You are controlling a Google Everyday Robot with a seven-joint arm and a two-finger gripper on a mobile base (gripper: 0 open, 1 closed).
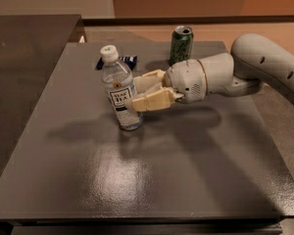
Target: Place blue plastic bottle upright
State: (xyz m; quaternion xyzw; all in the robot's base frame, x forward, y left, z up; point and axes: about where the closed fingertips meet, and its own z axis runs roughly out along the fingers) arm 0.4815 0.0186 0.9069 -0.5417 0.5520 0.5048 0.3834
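Observation:
The blue plastic bottle (118,88), clear with a white cap and a white-and-blue label, stands nearly upright on the grey table (186,180), left of centre. Its base is at or just above the surface. My gripper (133,93) reaches in from the right. Its tan fingers (149,102) close on the bottle's lower half, one in front of it and one behind. The white arm (264,65) stretches off to the right edge.
A green soda can (181,44) stands at the back of the table, behind my wrist. A flat dark-blue snack wrapper (118,61) lies behind the bottle. A darker table (29,58) adjoins on the left. The table's front edge is near the bottom.

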